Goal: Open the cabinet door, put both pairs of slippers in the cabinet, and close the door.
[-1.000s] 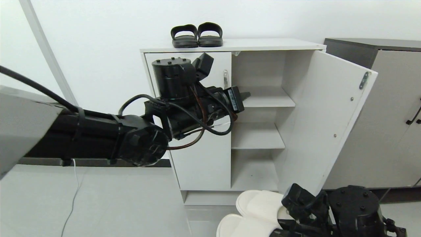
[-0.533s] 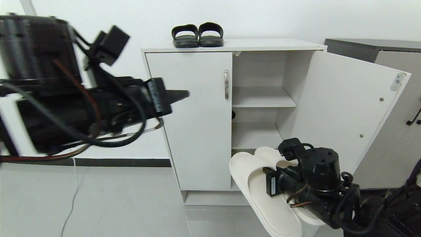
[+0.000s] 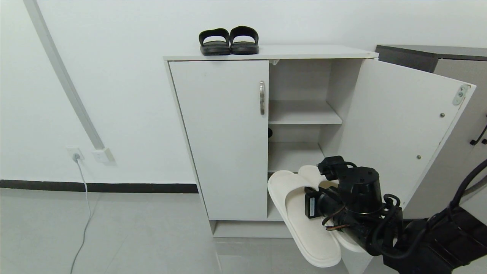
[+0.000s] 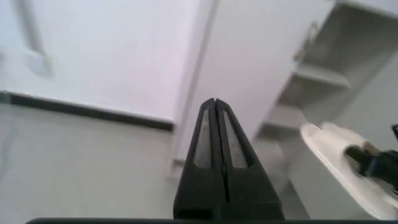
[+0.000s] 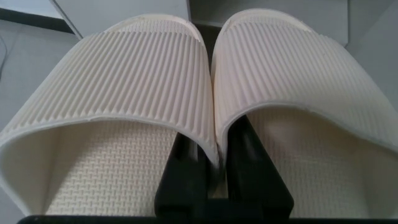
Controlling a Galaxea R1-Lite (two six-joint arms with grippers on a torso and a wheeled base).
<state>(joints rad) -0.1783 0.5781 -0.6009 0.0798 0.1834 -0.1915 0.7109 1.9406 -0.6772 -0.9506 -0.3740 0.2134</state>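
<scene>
left gripper (image 4: 214,109) closed, swung away; right gripper (image 5: 214,165) pinching white slippers (image 3: 304,217), slightly raised

cream slippers (image 3: 296,213): ribbed straps, textured insoles | black slippers (image 3: 228,45): plain | cabinet (image 3: 224,144): white | neighbouring cabinet (image 3: 456,171): grey

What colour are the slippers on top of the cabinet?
Black slippers, clearest in the head view.

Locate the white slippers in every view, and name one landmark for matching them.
Head view: white slippers low, right of centre, before the open cabinet.
Left wrist view: white slippers beyond the shut left hand, beside the shelves.
Right wrist view: white slippers close up, pinched by the right hand.
Landmark: the shelves.
</scene>
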